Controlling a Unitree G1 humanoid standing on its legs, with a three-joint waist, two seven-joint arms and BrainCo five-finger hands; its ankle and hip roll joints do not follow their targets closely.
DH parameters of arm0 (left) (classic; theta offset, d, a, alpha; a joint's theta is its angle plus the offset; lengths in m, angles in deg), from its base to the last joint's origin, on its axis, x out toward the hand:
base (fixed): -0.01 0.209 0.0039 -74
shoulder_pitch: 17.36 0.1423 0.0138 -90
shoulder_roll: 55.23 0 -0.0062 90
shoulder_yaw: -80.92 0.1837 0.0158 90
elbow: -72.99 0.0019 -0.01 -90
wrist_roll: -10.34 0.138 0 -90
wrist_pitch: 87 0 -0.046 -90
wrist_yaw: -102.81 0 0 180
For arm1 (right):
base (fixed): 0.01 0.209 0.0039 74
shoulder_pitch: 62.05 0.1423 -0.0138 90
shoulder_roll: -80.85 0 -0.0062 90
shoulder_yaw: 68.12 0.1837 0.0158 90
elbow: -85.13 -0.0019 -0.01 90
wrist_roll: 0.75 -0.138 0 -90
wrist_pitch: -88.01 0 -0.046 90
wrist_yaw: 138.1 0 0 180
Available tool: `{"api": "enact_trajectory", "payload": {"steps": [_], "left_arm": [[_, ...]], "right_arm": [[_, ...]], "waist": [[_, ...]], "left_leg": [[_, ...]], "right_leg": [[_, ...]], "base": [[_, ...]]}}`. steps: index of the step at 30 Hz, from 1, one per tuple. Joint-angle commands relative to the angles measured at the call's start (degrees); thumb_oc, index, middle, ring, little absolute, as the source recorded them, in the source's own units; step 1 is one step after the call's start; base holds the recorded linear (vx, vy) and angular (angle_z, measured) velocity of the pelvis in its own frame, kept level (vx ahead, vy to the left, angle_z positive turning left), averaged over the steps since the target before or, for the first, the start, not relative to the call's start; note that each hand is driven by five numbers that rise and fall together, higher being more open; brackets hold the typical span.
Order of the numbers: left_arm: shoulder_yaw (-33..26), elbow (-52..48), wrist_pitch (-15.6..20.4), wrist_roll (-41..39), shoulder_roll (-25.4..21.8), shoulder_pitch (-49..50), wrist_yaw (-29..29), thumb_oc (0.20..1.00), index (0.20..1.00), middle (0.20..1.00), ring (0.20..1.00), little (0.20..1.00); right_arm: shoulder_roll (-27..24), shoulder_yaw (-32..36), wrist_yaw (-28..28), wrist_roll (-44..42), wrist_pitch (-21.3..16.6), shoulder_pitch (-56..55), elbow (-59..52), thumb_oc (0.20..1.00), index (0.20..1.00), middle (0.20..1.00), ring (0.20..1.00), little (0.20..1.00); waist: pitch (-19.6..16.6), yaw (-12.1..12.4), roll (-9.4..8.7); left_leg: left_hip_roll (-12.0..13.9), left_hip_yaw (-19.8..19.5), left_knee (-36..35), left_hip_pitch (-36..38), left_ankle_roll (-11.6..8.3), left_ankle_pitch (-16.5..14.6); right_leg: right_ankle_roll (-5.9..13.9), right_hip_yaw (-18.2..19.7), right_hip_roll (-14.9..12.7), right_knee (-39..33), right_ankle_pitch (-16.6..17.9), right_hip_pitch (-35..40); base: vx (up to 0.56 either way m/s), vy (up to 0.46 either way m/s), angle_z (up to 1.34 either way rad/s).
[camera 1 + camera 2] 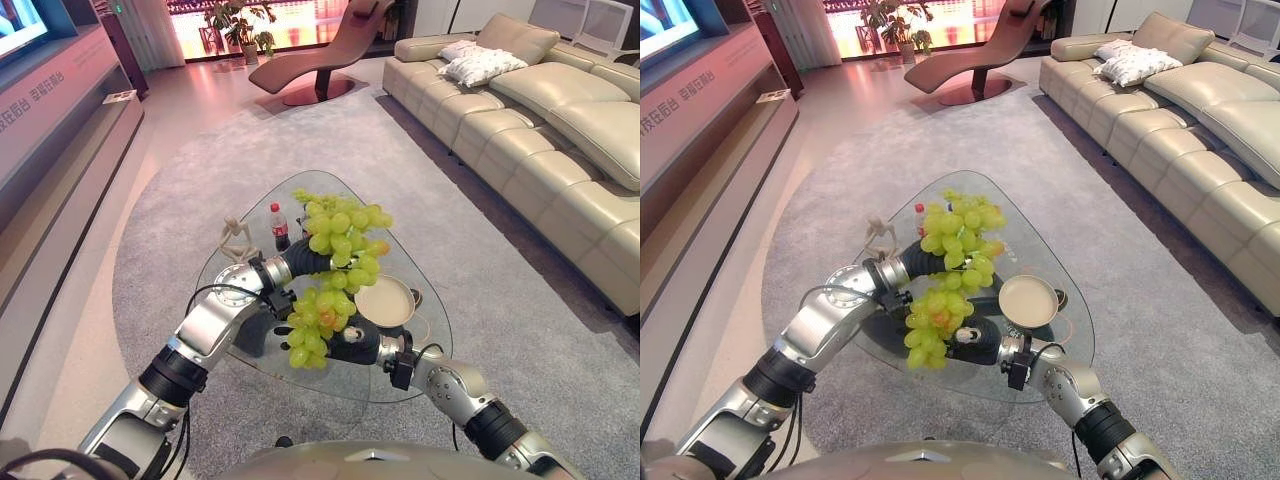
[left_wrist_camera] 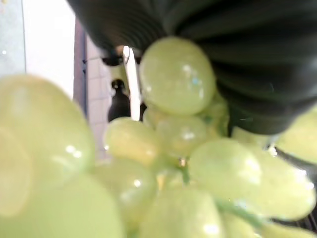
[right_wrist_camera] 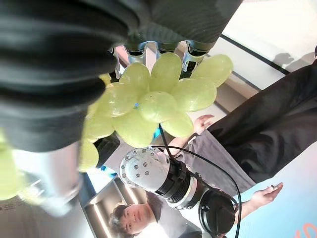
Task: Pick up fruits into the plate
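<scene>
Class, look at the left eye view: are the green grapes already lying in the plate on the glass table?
No: the grapes are bunched around the left hand, while the plate beside them sits bare.

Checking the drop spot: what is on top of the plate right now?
The plate on the glass table looks bare; the grapes hang beside it and cover its far-left rim and both robot hands' fingers.

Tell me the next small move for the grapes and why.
Probably carry the bunch of green grapes toward the robot's right and lower it over the plate. Both the left hand and the right hand are at the bunch, which hangs above the glass table beside the plate, not over it.
</scene>
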Motion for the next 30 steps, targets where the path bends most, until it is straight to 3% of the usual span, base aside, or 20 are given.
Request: {"api": "enact_trajectory", "payload": {"steps": [1, 23, 24, 25, 30], "left_arm": [[-2.47, 0.67, 2.58, -1.81, 0.12, -3.88, -0.49, 0.200, 0.200, 0.200, 0.200, 0.200], [-3.40, 1.82, 0.86, -2.49, 0.71, -4.17, -2.33, 0.200, 0.200, 0.200, 0.200, 0.200], [-3.52, 1.91, 0.67, -2.50, 0.75, -4.04, -2.45, 0.285, 0.285, 0.285, 0.285, 0.285], [-3.83, 2.55, 0.17, -2.69, 0.87, -3.65, -3.12, 1.000, 1.000, 1.000, 1.000, 1.000], [-6.25, 5.52, -0.32, -2.74, 0.29, -0.03, -6.70, 1.000, 1.000, 1.000, 1.000, 1.000]], "right_arm": [[5.86, 4.71, -3.23, -6.27, -3.40, 1.97, -5.93, 0.200, 0.200, 0.200, 0.200, 0.200], [5.40, 4.62, -1.35, -5.38, -4.93, 2.34, -4.40, 0.200, 0.200, 0.200, 0.200, 0.200], [5.31, 4.69, -1.13, -5.12, -5.06, 2.30, -4.28, 0.200, 0.200, 0.200, 0.200, 0.200], [4.90, 4.93, -0.56, -3.98, -5.58, 2.17, -3.69, 0.200, 0.200, 0.200, 0.200, 0.200], [1.44, 7.52, 1.55, 3.13, -7.42, 0.83, -1.65, 0.200, 0.200, 0.200, 0.200, 0.200]], "waist": [[1.08, 0.45, -2.40], [1.58, 0.39, -2.63], [1.59, 0.40, -2.64], [1.68, 0.38, -2.69], [2.06, 0.46, -3.01]], "left_leg": [[-3.26, 0.57, 0.44, 3.77, 2.68, -8.29], [-3.05, 0.54, 0.44, 3.40, 2.61, -8.22], [-3.04, 0.54, 0.44, 3.38, 2.60, -8.22], [-3.02, 0.54, 0.44, 3.37, 2.57, -8.19], [-2.94, 0.41, 0.44, 3.19, 2.48, -8.06]], "right_leg": [[0.90, -1.69, -0.78, 1.06, -1.06, 0.61], [0.91, -1.31, -0.80, 0.98, -0.95, 0.17], [0.91, -1.33, -0.80, 0.98, -0.95, 0.16], [0.89, -1.33, -0.78, 1.02, -0.92, 0.12], [0.70, -1.22, -0.64, 1.10, -0.93, 0.02]], "base": [[0.00, 0.000, 0.00], [0.00, 0.000, -0.01], [0.00, 0.000, 0.00], [0.00, 0.000, 0.00], [0.00, 0.000, 0.00]]}}
